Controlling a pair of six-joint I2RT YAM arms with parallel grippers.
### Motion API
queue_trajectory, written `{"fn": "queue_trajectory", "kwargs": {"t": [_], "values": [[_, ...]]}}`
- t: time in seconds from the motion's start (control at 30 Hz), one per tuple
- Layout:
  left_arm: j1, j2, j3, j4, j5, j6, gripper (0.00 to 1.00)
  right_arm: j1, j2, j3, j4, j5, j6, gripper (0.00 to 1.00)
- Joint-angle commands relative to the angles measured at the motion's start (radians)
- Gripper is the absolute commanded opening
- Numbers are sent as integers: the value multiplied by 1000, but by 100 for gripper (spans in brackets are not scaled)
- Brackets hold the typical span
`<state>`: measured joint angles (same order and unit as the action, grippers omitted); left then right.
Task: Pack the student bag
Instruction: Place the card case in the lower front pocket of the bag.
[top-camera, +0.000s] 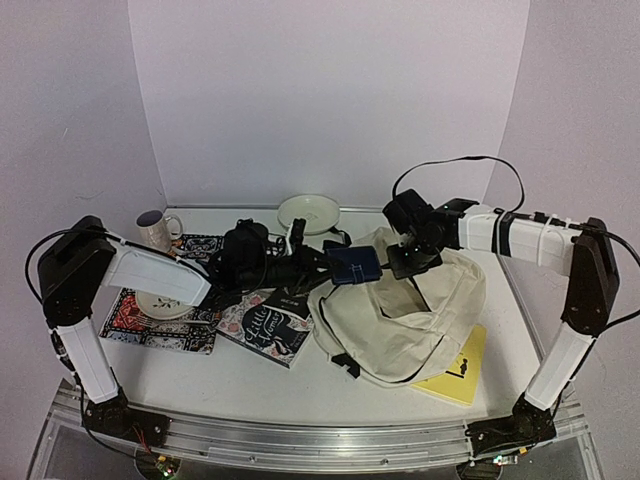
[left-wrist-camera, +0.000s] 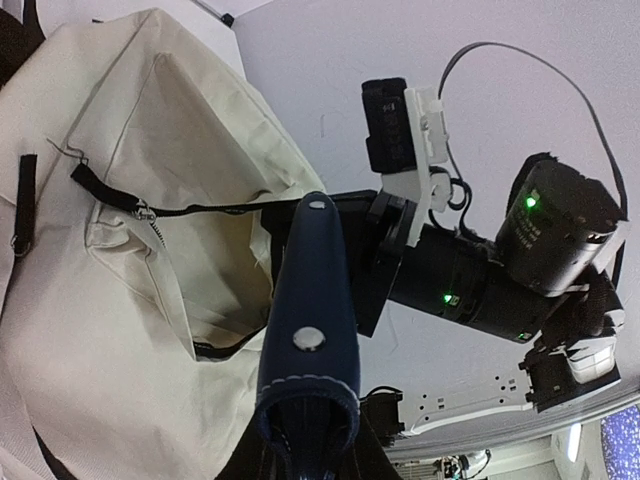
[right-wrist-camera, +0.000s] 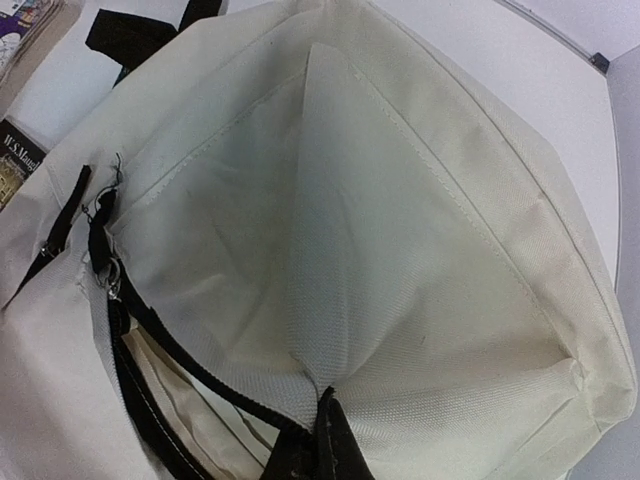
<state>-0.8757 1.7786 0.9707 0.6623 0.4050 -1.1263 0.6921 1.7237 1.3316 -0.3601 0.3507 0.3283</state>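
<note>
Left pincer (top-camera: 325, 268): clenched on navy snap case (left-wrist-camera: 310, 330), nose toward bag mouth. Student bag (top-camera: 400, 325): centre-right on counter (top-camera: 300, 385), mouth agape. Right pincer (top-camera: 412, 262): clamped on its rim fabric; advisable to hold rim high while case enters deep.

The top external camera looks down from above and behind, at six o'clock, covering the whole table (top-camera: 300, 385). Both wrist cameras face the open mouth of the student bag (top-camera: 395, 320), around three o'clock, the right one closest.

The student bag (right-wrist-camera: 420, 260) is matt woven cloth, the navy pouch (left-wrist-camera: 312, 290) smooth.
</note>
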Motion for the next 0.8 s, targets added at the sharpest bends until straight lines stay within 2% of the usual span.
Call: {"fn": "queue_trajectory", "kwargs": {"t": [0.0,0.33,0.77], "values": [[-18,51,62,-10,50,10,0,25,-40,52,0,-49,30,0],[-47,190,150,-38,80,12,0,66,-63,22,82,-129,8,0],[-49,333,334,-37,-4,-3,0,85,-122,-85,224,-297,37,0]]}}
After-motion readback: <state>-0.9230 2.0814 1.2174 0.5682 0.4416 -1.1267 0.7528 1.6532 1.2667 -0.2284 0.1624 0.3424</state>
